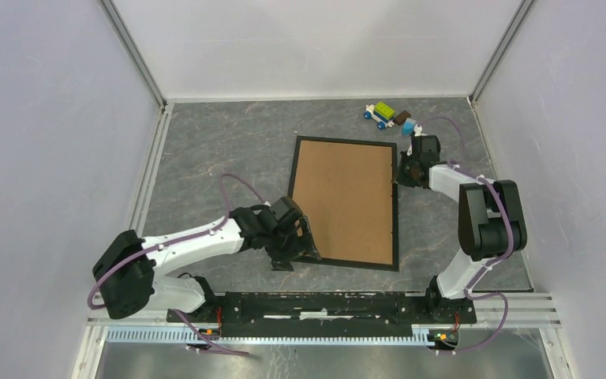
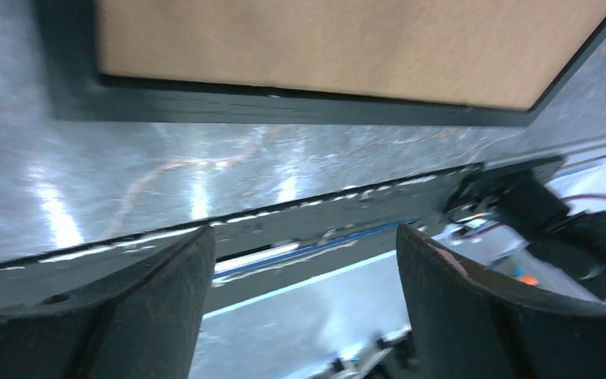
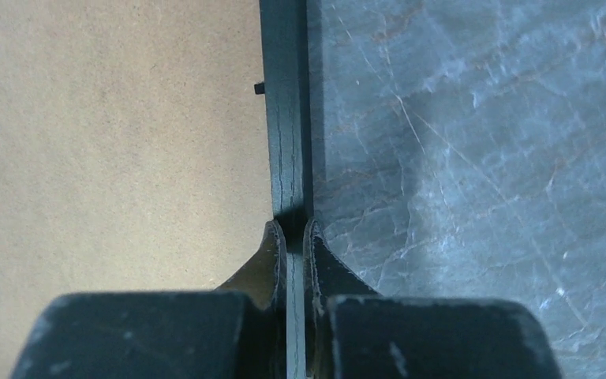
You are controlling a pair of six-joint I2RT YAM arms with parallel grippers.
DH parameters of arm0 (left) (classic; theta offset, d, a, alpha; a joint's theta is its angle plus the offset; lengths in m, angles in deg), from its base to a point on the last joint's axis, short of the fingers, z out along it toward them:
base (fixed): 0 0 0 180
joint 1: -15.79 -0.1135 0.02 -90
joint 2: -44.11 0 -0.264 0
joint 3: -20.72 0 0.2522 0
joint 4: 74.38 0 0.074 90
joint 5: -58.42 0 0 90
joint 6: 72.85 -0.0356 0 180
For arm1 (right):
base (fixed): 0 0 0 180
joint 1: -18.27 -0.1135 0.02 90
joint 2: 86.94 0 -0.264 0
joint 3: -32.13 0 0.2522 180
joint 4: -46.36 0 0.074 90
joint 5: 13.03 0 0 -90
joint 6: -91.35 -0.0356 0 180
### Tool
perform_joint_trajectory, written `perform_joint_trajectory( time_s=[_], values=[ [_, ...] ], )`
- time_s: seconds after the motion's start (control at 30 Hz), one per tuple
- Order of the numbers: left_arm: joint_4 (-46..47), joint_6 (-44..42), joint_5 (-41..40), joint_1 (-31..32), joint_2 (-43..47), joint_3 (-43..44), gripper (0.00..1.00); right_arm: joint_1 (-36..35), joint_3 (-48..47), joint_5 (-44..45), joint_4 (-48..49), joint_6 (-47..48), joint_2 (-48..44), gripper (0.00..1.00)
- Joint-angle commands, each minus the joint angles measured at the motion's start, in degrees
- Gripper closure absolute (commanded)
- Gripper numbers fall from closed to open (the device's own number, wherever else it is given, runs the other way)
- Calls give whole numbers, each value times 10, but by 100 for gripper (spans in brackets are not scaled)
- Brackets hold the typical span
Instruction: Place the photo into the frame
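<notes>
A grey marbled surface [image 1: 205, 158] fills the floor of a white-walled booth, and the frame [image 1: 355, 264] lies flat on it in the middle. Its long axis runs away from the arms and leans slightly to the right. A brown backing board [image 1: 346, 201] sits inside its black rails. The photo is not in view in any picture, so I cannot tell whether it lies under the board. The right fingers [image 3: 327, 272] are pinched tight on the frame's right rail near its far corner, in line with that rail. The right arm stands upright at the shoulder, with its forearm reaching forward and inward. The left fingers [image 2: 158, 308] stand wide apart with nothing between them, near the near left corner. In the wrist view the frame's rail lies clear of them across bare surface. The left arm stretches low, forward and to the right. Some toy blocks [image 1: 387, 116] sit at the far right. The right arm looks better placed for any move on the frame, since it alone has a grip.
</notes>
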Motion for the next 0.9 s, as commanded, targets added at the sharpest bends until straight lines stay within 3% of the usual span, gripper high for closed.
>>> perform_joint_trajectory(
  time_s=[0.0,0.17,0.3,0.4,0.5,0.6,0.73,0.8,0.87],
  values=[
    [120,248,-16,55,-37,-15,13,1,98,48,-55,-104,-26,100],
    [261,398,-74,68,-73,-90,24,1,223,32,24,-241,-106,100],
    [253,426,-113,69,-101,-87,27,0,293,31,48,-321,-174,100],
    [273,470,-119,71,-102,-126,42,-7,327,46,53,-348,-235,100],
    [266,486,-116,71,-99,-151,65,-9,333,62,34,-348,-279,100],
    [190,461,-151,63,-82,-150,78,-15,315,70,15,-313,-312,99],
    [81,307,-148,-10,-92,-126,84,-16,249,75,-2,-165,-333,78],
    [55,186,-128,-71,-111,-118,86,-14,216,53,3,-79,-326,55],
    [27,99,-112,-134,-122,-108,94,-14,175,38,-8,-3,-295,39]
  ],
)
